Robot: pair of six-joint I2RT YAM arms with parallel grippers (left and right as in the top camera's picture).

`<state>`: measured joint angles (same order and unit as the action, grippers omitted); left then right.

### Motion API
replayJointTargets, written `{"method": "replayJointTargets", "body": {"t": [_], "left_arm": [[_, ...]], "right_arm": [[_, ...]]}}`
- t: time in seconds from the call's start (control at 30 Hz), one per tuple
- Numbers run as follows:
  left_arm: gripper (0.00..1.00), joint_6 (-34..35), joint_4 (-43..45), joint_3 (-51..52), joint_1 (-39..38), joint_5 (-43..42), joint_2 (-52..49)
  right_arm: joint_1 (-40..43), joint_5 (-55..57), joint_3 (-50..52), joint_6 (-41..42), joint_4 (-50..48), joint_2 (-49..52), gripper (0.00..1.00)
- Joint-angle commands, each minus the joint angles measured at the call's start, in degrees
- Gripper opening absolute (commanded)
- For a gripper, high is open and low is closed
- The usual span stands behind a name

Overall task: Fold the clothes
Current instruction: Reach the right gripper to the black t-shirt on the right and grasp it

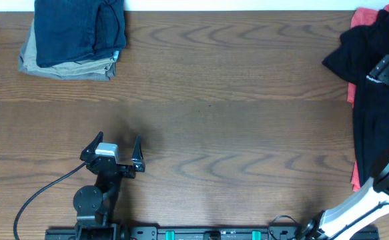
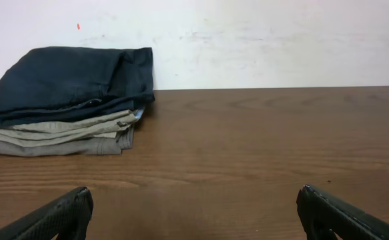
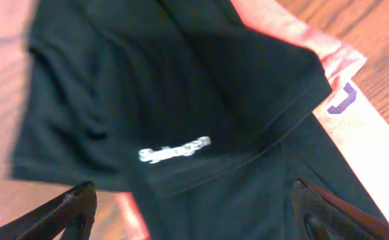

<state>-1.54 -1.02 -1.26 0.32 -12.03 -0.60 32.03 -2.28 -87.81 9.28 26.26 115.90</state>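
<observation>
Black T-shirt (image 3: pixel 181 127) under right fingers (image 3: pixel 67 210) — spread wide.

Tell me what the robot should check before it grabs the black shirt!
1. Right gripper open: ok.
2. Right gripper above the black shirt: ok.
3. Shirt lying flat: not ok, it is bunched up on a red garment.
4. Fingertips touching the shirt: cannot tell, the picture is blurred.
5. Left gripper open and empty: ok.
6. Folded stack away from both grippers: ok.
</observation>
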Motion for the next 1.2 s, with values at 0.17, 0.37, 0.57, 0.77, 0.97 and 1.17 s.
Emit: {"method": "replayJointTargets", "body": {"t": [0.17,0.37,0.57,0.77,0.97,1.17], "left_arm": [[0.98,-0.4,-1.7,1.0,0.3,-0.8,0.4],[0.98,-0.4,-1.7,1.0,0.3,-0.8,0.4],[0.98,-0.4,-1.7,1.0,0.3,-0.8,0.4],[0.98,-0.4,-1.7,1.0,0.3,-0.8,0.4],[0.98,-0.4,-1.7,1.0,0.3,-0.8,0.4],[0.98,-0.4,-1.7,1.0,0.3,-0.8,0.4]], "right_arm": [[1.3,0.3,-0.7,-3.6,-3.9,5.2,0.88],[1.3,0.3,-0.7,-3.6,-6.8,8.7,0.79],[1.3,-0.1,-0.7,-3.6,-8.1,10.7,0.68],[1.3,-0.1,-0.7,-3.6,-9.0,11.1,0.49],[1.3,-0.1,-1.1,-3.6,-8.4,11.0,0.25],[1.3,-0.1,-4.8,-3.5,-3.3,9.8,0.13]]}}
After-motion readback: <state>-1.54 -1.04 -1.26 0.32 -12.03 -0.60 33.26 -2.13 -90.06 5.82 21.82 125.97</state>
